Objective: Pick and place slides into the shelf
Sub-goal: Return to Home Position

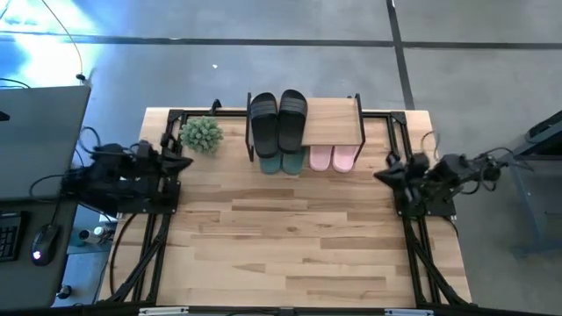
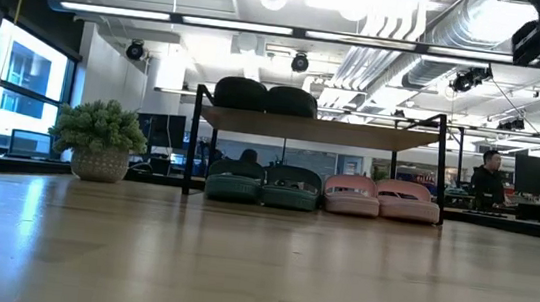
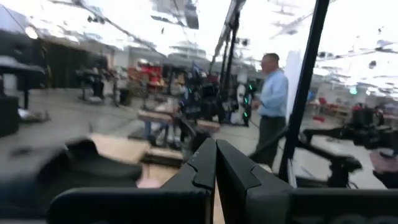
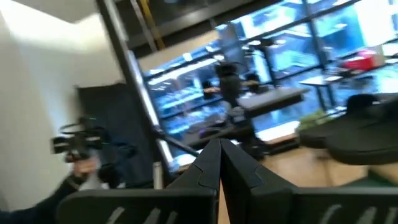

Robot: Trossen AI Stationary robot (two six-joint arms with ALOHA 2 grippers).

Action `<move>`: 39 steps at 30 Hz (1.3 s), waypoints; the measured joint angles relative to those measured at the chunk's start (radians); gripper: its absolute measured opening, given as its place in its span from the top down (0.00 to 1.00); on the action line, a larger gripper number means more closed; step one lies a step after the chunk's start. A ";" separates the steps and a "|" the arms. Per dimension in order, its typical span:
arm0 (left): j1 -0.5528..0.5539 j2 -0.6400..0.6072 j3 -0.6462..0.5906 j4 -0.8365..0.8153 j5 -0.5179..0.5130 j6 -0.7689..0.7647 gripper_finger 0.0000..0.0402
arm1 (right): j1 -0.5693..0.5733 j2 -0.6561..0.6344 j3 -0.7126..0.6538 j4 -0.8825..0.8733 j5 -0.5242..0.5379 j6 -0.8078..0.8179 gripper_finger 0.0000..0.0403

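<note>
The shelf [image 1: 338, 121] stands at the table's far edge on thin black legs. The black slides [image 1: 278, 118] lie side by side on the left part of its plank top [image 2: 265, 98]. Beneath the plank, the dark green slides [image 2: 263, 186] and the pale pink slides [image 2: 382, 198] rest on the table, heels toward the near edge. My left gripper [image 1: 180, 162] is shut at the table's left edge, away from the shelf. My right gripper [image 1: 382, 175] is shut at the right edge. Each wrist view shows its fingers closed together [image 3: 216, 163] [image 4: 219, 163].
A small potted plant [image 1: 201, 134] stands left of the shelf. The black frame rails [image 1: 149, 237] run along both side edges of the table. The broad wooden tabletop [image 1: 290, 246] lies between the arms. A person [image 3: 271, 106] stands in the room beyond.
</note>
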State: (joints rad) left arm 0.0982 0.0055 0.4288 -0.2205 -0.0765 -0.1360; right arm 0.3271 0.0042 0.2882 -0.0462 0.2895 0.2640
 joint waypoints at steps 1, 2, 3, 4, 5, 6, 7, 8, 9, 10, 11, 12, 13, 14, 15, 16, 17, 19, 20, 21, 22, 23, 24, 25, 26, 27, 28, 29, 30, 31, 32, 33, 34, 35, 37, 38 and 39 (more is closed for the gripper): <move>0.000 0.000 -0.032 0.023 0.010 -0.005 1.00 | 0.000 0.000 -0.044 0.061 -0.025 0.000 1.00; 0.000 0.001 -0.070 0.050 0.025 -0.013 1.00 | 0.000 0.000 -0.082 0.112 -0.041 0.002 1.00; 0.000 0.002 -0.106 0.085 0.040 -0.025 1.00 | 0.000 0.000 -0.116 0.157 -0.051 0.008 1.00; 0.000 0.002 -0.139 0.124 0.051 -0.033 1.00 | 0.000 0.000 -0.149 0.199 -0.057 0.018 1.00; 0.000 0.001 -0.175 0.167 0.057 -0.040 1.00 | 0.000 0.000 -0.177 0.231 -0.058 0.028 1.00; 0.000 0.001 -0.209 0.206 0.064 -0.050 1.00 | 0.000 0.000 -0.201 0.253 -0.059 0.038 1.00; 0.000 0.001 -0.242 0.233 0.069 -0.056 1.00 | 0.000 0.000 -0.218 0.271 -0.059 0.049 1.00; 0.000 0.001 -0.270 0.254 0.077 -0.056 1.00 | 0.000 0.000 -0.228 0.279 -0.060 0.055 1.00; 0.000 0.002 -0.292 0.275 0.085 -0.057 1.00 | 0.000 0.000 -0.235 0.284 -0.062 0.068 1.00; 0.000 0.002 -0.307 0.290 0.089 -0.060 1.00 | 0.000 0.000 -0.241 0.287 -0.062 0.078 1.00; 0.000 0.000 -0.322 0.300 0.091 -0.069 1.00 | 0.000 0.000 -0.247 0.287 -0.063 0.089 1.00; 0.000 0.000 -0.339 0.304 0.091 -0.077 1.00 | 0.000 0.000 -0.255 0.291 -0.062 0.096 1.00; 0.000 0.001 -0.358 0.304 0.091 -0.087 1.00 | 0.000 0.000 -0.262 0.293 -0.062 0.098 1.00; 0.000 0.001 -0.373 0.305 0.091 -0.099 1.00 | 0.000 0.000 -0.268 0.301 -0.063 0.098 1.00; 0.000 0.002 -0.386 0.317 0.091 -0.108 1.00 | 0.000 0.000 -0.273 0.306 -0.063 0.098 1.00; 0.000 0.001 -0.398 0.335 0.092 -0.116 1.00 | 0.000 0.000 -0.277 0.309 -0.064 0.098 1.00; 0.000 0.001 -0.408 0.347 0.092 -0.125 1.00 | 0.000 0.000 -0.278 0.307 -0.063 0.100 1.00; 0.000 0.001 -0.422 0.330 0.092 -0.131 1.00 | 0.000 0.000 -0.278 0.303 -0.063 0.102 1.00; 0.000 0.002 -0.422 0.323 0.092 -0.133 1.00 | 0.000 0.000 -0.278 0.303 -0.062 0.101 1.00; 0.000 0.002 -0.421 0.323 0.092 -0.134 1.00 | 0.000 0.000 -0.278 0.301 -0.062 0.098 1.00; 0.000 0.000 -0.421 0.324 0.092 -0.135 1.00 | 0.000 0.000 -0.278 0.297 -0.062 0.097 1.00; 0.000 0.001 -0.420 0.323 0.092 -0.139 1.00 | 0.000 0.000 -0.278 0.284 -0.062 0.095 1.00; 0.000 0.001 -0.419 0.315 0.092 -0.139 1.00 | 0.000 0.000 -0.278 0.254 -0.062 0.091 1.00; 0.000 0.001 -0.419 0.304 0.092 -0.138 1.00 | 0.000 0.000 -0.279 0.214 -0.058 0.077 1.00; 0.000 0.001 -0.419 0.289 0.090 -0.132 1.00 | 0.000 0.000 -0.279 0.169 -0.047 0.069 1.00; 0.000 0.001 -0.419 0.269 0.086 -0.125 1.00 | 0.000 0.001 -0.279 0.120 -0.024 0.068 1.00; 0.000 0.001 -0.419 0.241 0.082 -0.119 1.00 | 0.000 0.004 -0.277 0.095 -0.004 0.071 1.00; 0.000 0.003 -0.420 0.226 0.079 -0.109 1.00 | -0.001 0.016 -0.277 0.095 0.000 0.068 1.00; 0.000 0.008 -0.421 0.230 0.078 -0.101 1.00 | -0.002 0.024 -0.277 0.095 -0.002 0.055 1.00; 0.000 0.011 -0.420 0.232 0.078 -0.098 1.00 | -0.001 0.027 -0.277 0.094 -0.007 0.027 1.00; 0.000 0.012 -0.420 0.233 0.079 -0.097 1.00 | -0.001 0.032 -0.277 0.094 -0.012 0.000 1.00; 0.000 0.012 -0.420 0.232 0.078 -0.097 1.00 | -0.001 0.035 -0.277 0.094 -0.012 -0.018 1.00; 0.000 0.012 -0.420 0.232 0.079 -0.097 1.00 | -0.001 0.039 -0.277 0.094 -0.011 -0.031 1.00; 0.000 0.012 -0.420 0.232 0.079 -0.097 1.00 | -0.001 0.042 -0.277 0.093 -0.011 -0.040 1.00; 0.000 0.012 -0.420 0.232 0.077 -0.097 1.00 | -0.001 0.042 -0.276 0.093 -0.010 -0.060 1.00; 0.000 0.012 -0.420 0.232 0.077 -0.097 1.00 | -0.001 0.042 -0.276 0.093 -0.010 -0.063 1.00; 0.000 0.012 -0.420 0.232 0.077 -0.097 1.00 | -0.001 0.042 -0.276 0.093 -0.010 -0.062 1.00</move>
State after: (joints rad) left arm 0.0982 0.0177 0.0092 0.0116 0.0010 -0.2329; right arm 0.3260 0.0460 0.0120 0.0463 0.2794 0.2022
